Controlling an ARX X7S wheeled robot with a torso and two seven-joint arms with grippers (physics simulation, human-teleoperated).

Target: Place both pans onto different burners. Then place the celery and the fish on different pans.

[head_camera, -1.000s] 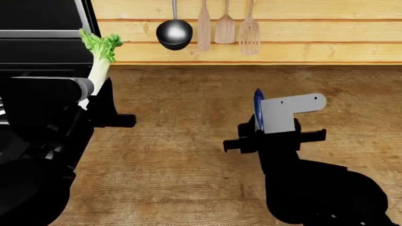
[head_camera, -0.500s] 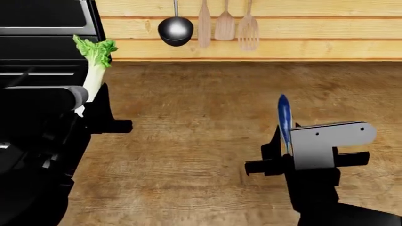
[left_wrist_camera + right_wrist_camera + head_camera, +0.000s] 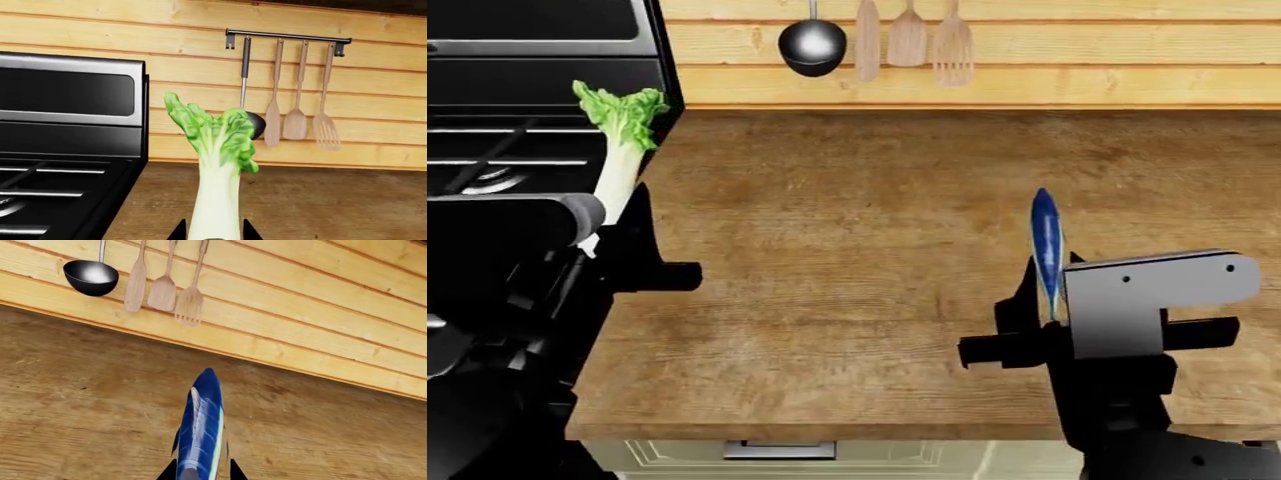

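Observation:
My left gripper [image 3: 607, 232] is shut on the white stalk of the celery [image 3: 615, 140], which stands upright with its green leaves on top, just right of the black stove [image 3: 507, 100]. In the left wrist view the celery [image 3: 217, 150] rises from between the jaws of that gripper [image 3: 213, 235]. My right gripper [image 3: 1045, 295] is shut on the blue fish [image 3: 1044, 245], held on end above the wooden counter [image 3: 854, 200]. The right wrist view has the fish [image 3: 200, 425] pinched in the gripper [image 3: 200, 475]. One burner [image 3: 483, 181] shows under the grates. Both pans are out of view.
A black ladle [image 3: 813, 45], a wooden spoon [image 3: 868, 40] and two wooden spatulas [image 3: 952, 45] hang on the plank wall behind the counter. The counter's front edge [image 3: 827, 430] runs below both arms, with a drawer handle [image 3: 777, 450] under it.
The head view has pulled back, bringing the counter's front edge into sight. The right gripper with the fish has shifted right and toward the front edge. The left gripper still holds the celery by the stove.

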